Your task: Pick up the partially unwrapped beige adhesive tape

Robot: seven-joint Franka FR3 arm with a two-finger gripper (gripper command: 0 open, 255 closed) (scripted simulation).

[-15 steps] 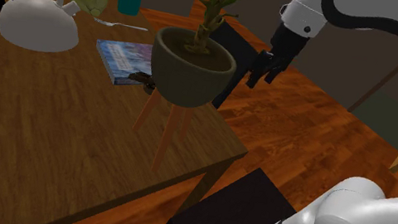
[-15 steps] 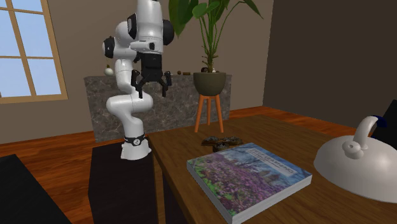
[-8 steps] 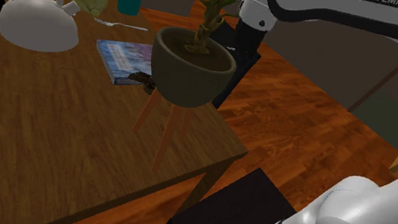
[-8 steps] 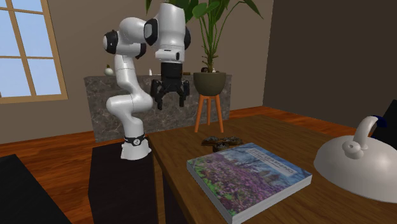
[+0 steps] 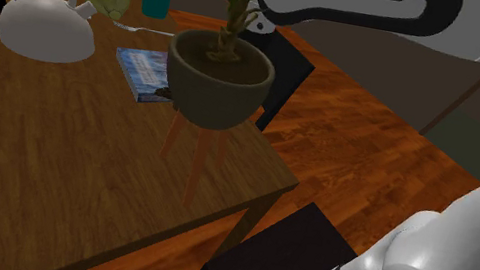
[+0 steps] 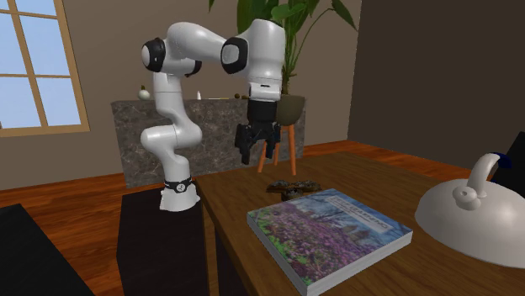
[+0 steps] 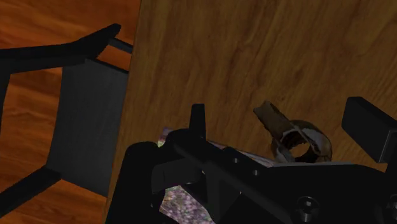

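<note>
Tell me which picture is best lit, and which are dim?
Shoulder view: dim, the table murky brown. Second exterior view: best lit, with a bright window and a vividly coloured book. Wrist view: dim, the tape dark between the open jaws.

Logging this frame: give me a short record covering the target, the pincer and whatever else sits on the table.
target: tape roll, brownish, one strip peeled loose
location: lying on the wooden table, beside the book
pincer: open, above the tape, not touching it
held: nothing
also on table: white kettle
nearby: potted plant on a stand
</note>
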